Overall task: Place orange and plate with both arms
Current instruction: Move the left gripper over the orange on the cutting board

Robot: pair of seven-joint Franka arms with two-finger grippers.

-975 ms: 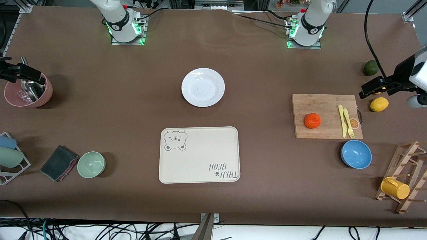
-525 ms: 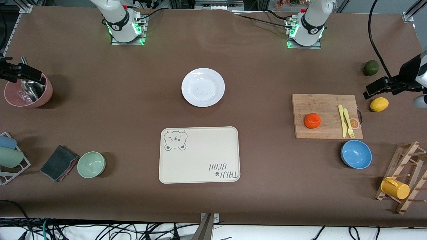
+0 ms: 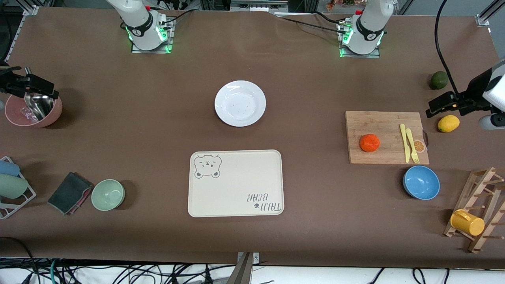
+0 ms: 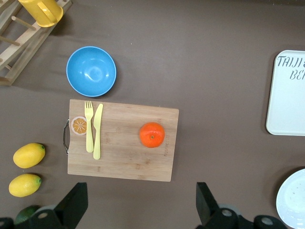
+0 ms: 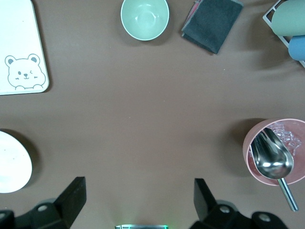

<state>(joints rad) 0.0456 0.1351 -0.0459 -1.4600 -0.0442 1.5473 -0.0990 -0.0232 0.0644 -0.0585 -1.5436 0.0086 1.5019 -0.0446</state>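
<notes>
Front view gives me the whole table: the plate (image 3: 240, 103) sits bare on the brown cloth midway between the two arm bases, with the bear tray (image 3: 236, 183) nearer the camera and apart from it. I see the orange (image 3: 369, 142) resting on the cutting board (image 3: 384, 137) toward the left arm's end, alongside a yellow knife (image 3: 404, 142) and fork (image 3: 412, 145) laid side by side on the same board. A blue bowl (image 3: 421, 182) stands just off the board's nearer edge, and a lemon (image 3: 448, 123) lies beside the board at the table's end. My left gripper (image 4: 138, 207) hangs high over that end, fingers spread wide with nothing between them; its wrist view looks straight down on the orange (image 4: 152, 134), the board (image 4: 123, 140) and a sliver of the plate (image 4: 292, 199). My right gripper (image 5: 138, 202) hangs over the right arm's end above the pink bowl (image 3: 33, 111) with the metal scoop (image 3: 36, 105), fingers likewise spread and empty. A green bowl (image 3: 108, 194) and a folded dark cloth (image 3: 70, 193) lie nearer the camera at that end.
</notes>
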